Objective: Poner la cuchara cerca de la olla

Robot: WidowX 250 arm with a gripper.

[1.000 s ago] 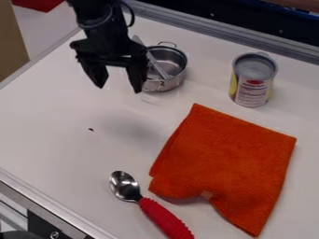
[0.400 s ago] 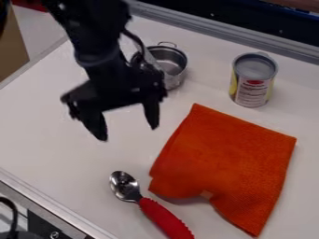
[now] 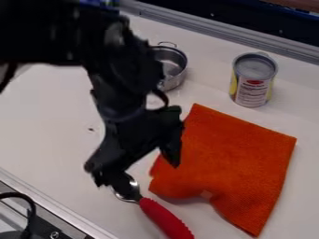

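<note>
Spoon [image 3: 163, 217]: lies at the near side, well apart from the pot; bowl partly hidden. Neck looks the best grip.
Claw [image 3: 142, 173]: spread, over the bowl end. Align across the neck, lower, then close.
Cloth [image 3: 232, 163]: just beside the spoon; avoid snagging its edge.
Pot [image 3: 177, 78]: far side; release beside it.

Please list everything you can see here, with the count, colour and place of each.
Spoon: 1, red handle and silver bowl, lower middle
Pot: 1, silver, upper middle, partly behind the arm
Can: 1, yellow and white with grey top, upper right
Cloth: 1, orange, right of the spoon
Table: 1, white, under these things
Rail: 1, grey, back edge
Cable: 1, black, lower left
Arm: 1, black, upper left to centre
Tool: 1, black, at the spoon's bowl
</note>
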